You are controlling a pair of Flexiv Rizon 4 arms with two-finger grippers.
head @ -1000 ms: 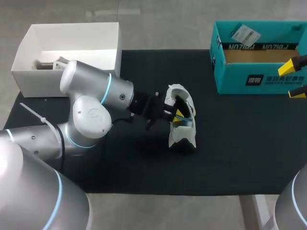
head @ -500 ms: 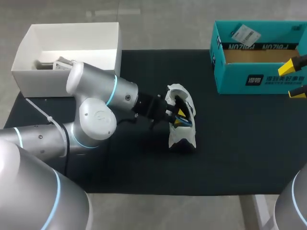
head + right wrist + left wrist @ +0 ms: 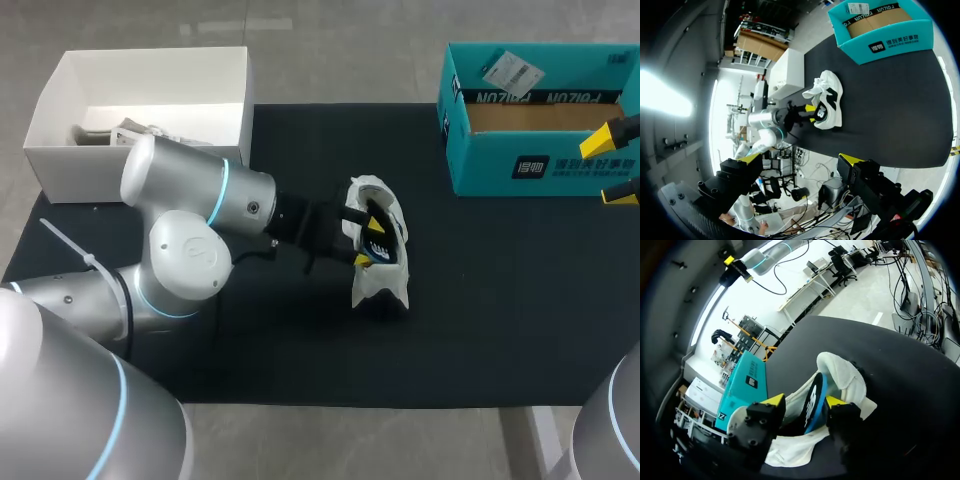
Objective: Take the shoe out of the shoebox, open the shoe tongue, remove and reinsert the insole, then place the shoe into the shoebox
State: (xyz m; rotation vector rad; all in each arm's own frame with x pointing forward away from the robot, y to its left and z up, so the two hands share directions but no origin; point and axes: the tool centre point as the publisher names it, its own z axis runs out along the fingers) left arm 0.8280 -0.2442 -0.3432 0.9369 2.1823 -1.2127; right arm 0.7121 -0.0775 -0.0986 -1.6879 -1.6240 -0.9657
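Note:
A white shoe (image 3: 381,268) (image 3: 842,372) stands upright in the middle of the black mat (image 3: 480,300). Its blue and black insole (image 3: 377,243) (image 3: 814,399) stands on edge in the shoe's mouth. My left gripper (image 3: 367,240) (image 3: 805,402) is at that mouth, open, its yellow tips on either side of the insole and not pinching it. The teal shoebox (image 3: 545,165) (image 3: 746,390) stands uncovered at the far right. My right gripper (image 3: 612,166) (image 3: 801,159) hangs open over the mat's right edge by the shoebox, far from the shoe (image 3: 829,100).
A white open box (image 3: 140,95) with small items inside stands at the far left corner, partly off the mat. My left arm's elbow (image 3: 185,255) bulks over the mat's left side. Bare mat lies in front of and right of the shoe.
My left gripper's fingers have spread apart at the shoe's mouth, letting go of the insole, and the left arm shifted slightly. My right arm has kept still.

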